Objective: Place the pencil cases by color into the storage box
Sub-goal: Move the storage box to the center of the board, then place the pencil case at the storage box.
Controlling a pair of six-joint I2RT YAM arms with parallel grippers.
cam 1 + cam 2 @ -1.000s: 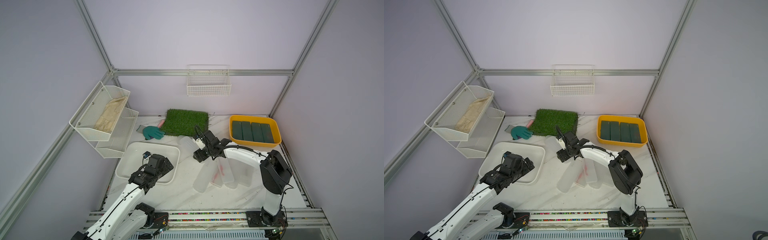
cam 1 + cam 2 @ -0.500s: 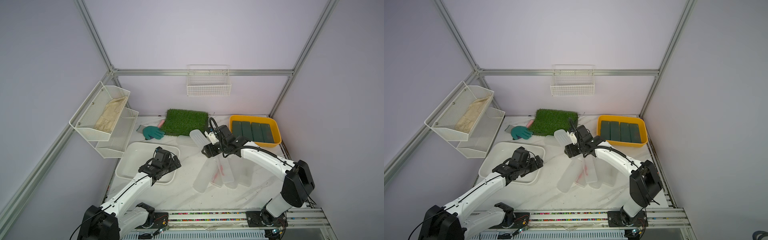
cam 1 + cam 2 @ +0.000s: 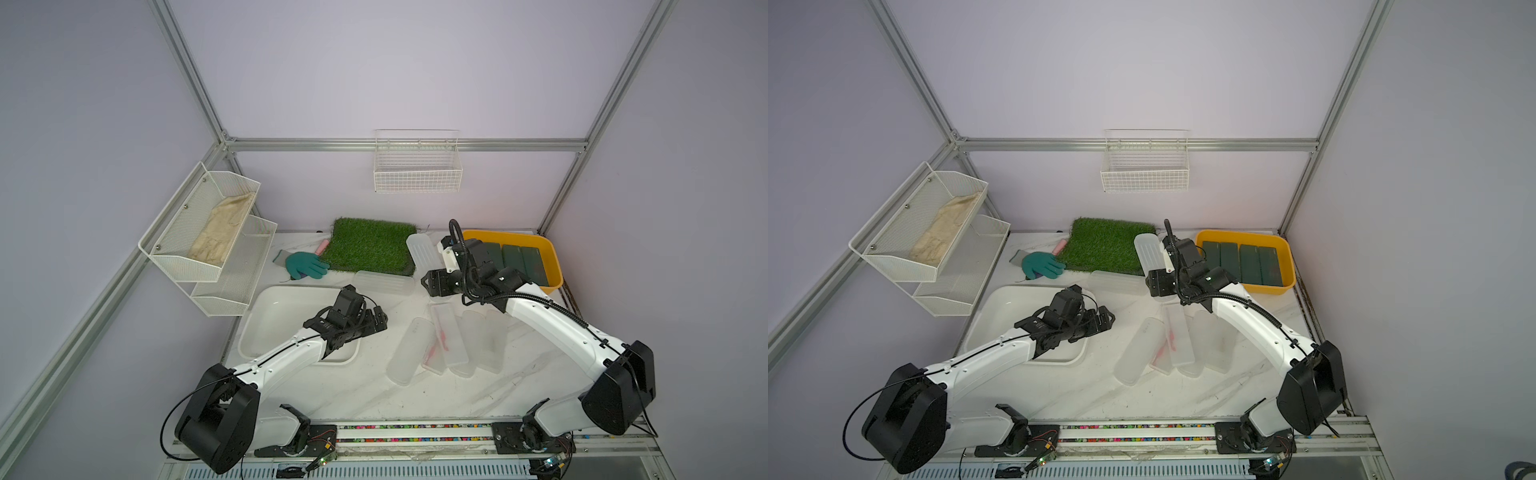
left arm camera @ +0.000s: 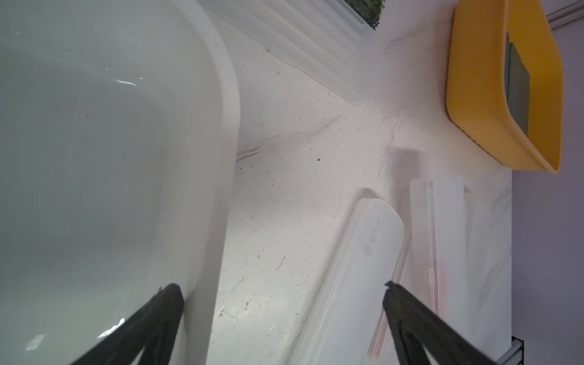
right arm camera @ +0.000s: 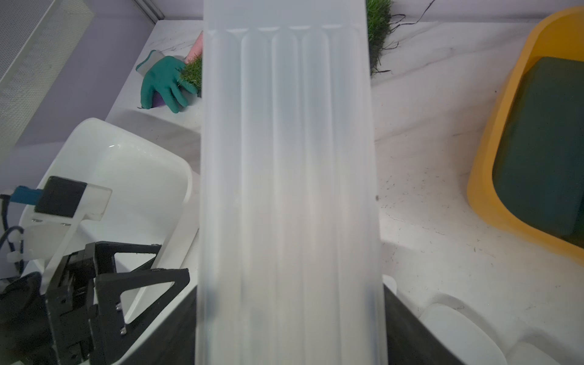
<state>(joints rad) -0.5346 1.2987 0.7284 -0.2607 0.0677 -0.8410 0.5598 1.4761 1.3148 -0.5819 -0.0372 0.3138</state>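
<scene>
While the right gripper [image 3: 434, 278] clamps the lower end of a frosted case [image 5: 287, 173], that case hangs tilted in the air above the table [image 3: 374, 395]. Its free end points up between the grass mat [image 3: 370, 245] and the yellow bin [image 3: 512, 236]. Seen from the right wrist, the black fingers [image 5: 185, 316] press against both long sides of the case, which shows lengthwise ribs. Four dark green cases [image 3: 1241, 264] lie side by side inside the yellow bin, though the arm hides part of them in a top view. At the white bin [image 3: 282, 316], the left gripper [image 4: 281, 289] hovers with its jaws spread wide and nothing between them. From the left wrist, one finger sits over that bin's rim and the other over the nearest of a cluster of frosted cases [image 3: 473, 340] lying close together on the table between the two arms. How many cases make up the cluster is hard to tell, since they overlap. One of them shows something pink inside. A lone frosted case [image 3: 384, 281] lies crosswise just in front of the grass mat. The teal glove [image 3: 305, 266] rests against the mat's near left corner.
</scene>
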